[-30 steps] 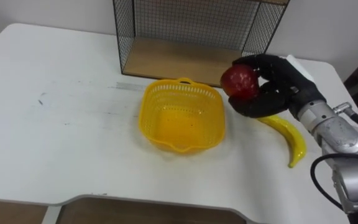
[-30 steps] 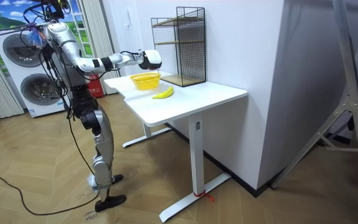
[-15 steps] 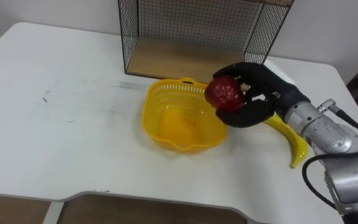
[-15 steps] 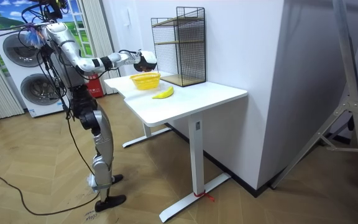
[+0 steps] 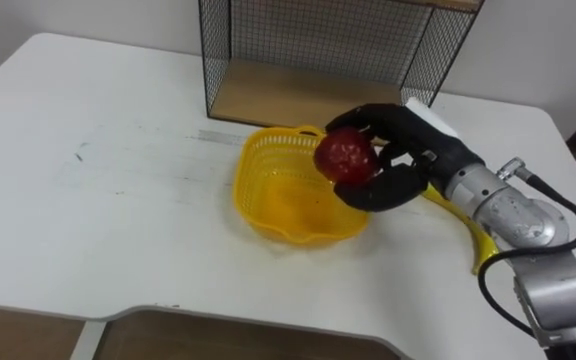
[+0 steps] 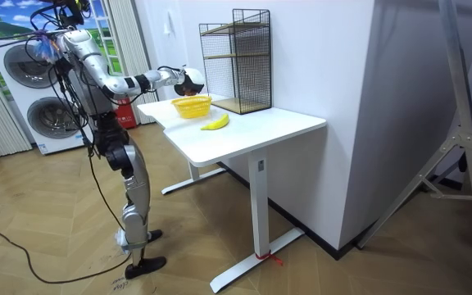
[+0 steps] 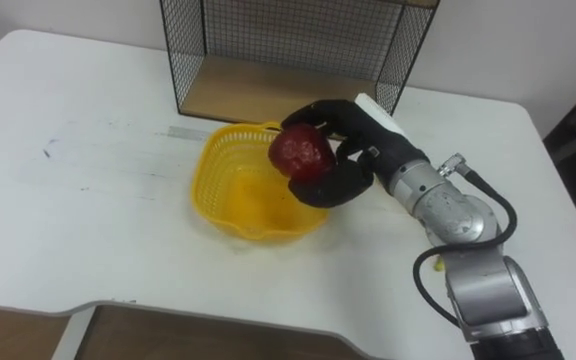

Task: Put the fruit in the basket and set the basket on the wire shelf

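A red apple [image 5: 346, 155] is held above the right rim of the yellow basket [image 5: 253, 165] on the white bench [image 5: 88, 210], gripped by the closely curled fingers [image 5: 380, 118] of the right hand [image 5: 413, 155].

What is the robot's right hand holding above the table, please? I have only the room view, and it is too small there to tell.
Observer: The right hand is curled round a red fruit.
Operator: Is it over the basket?
Observer: It hangs over the right rim of the yellow basket, not yet released.
Operator: Is anything inside the basket?
Observer: No, its bottom is bare.
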